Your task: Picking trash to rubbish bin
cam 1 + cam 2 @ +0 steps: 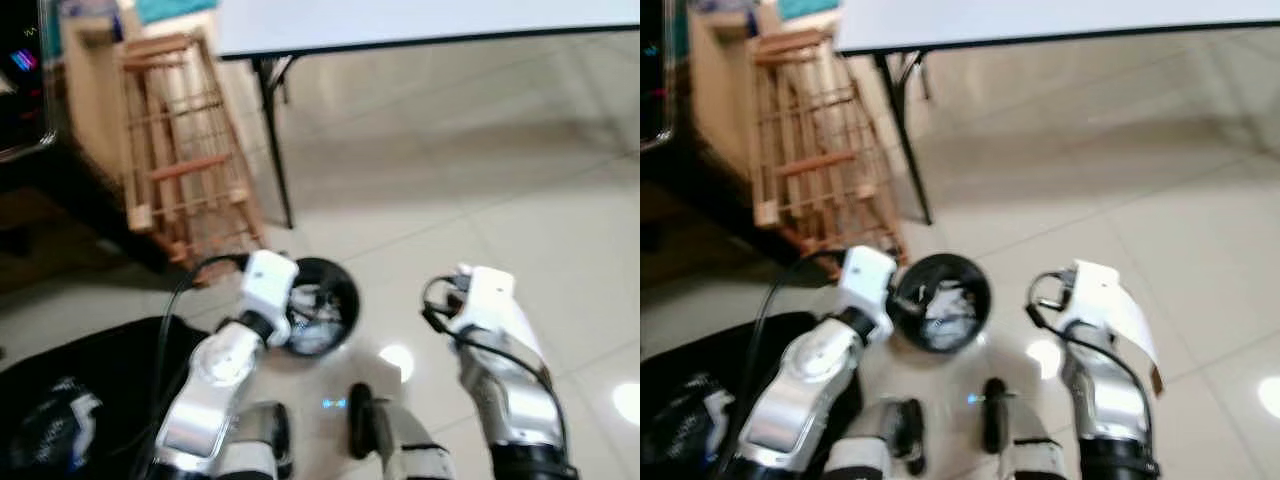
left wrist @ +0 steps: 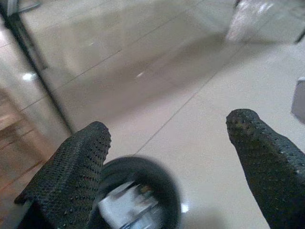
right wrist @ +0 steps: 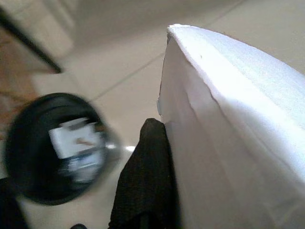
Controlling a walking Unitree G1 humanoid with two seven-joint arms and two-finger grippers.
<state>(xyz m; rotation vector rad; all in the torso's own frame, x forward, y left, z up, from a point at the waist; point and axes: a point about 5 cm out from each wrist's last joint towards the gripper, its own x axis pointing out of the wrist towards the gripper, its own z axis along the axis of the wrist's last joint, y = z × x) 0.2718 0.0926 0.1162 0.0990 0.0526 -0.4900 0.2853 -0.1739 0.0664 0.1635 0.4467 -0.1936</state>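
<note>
One round black rubbish bin (image 1: 938, 302) stands on the pale tiled floor (image 1: 520, 230) just ahead of the robot, with white scraps (image 1: 312, 335) lying inside it. A wooden slatted rack (image 1: 185, 160) leans just behind the bin on the robot's left, and one black leg (image 1: 273, 140) of a white-topped table (image 1: 420, 22) comes down to the floor beside that rack; a dark mat or bag (image 1: 70, 400) lies on the floor at the left. Two arms are raised over the floor. The left gripper (image 2: 176, 157) hangs right above the bin's near left rim, its two black fingers (image 2: 71, 176) spread wide apart with nothing between them. The right gripper (image 3: 159, 143) is off to the right of the bin, apart from it, its one visible finger (image 3: 145, 181) pressed against a crumpled white sheet (image 3: 228, 129) that it clamps; in the head views the same white piece (image 1: 1125, 310) drapes over the front of that arm
</note>
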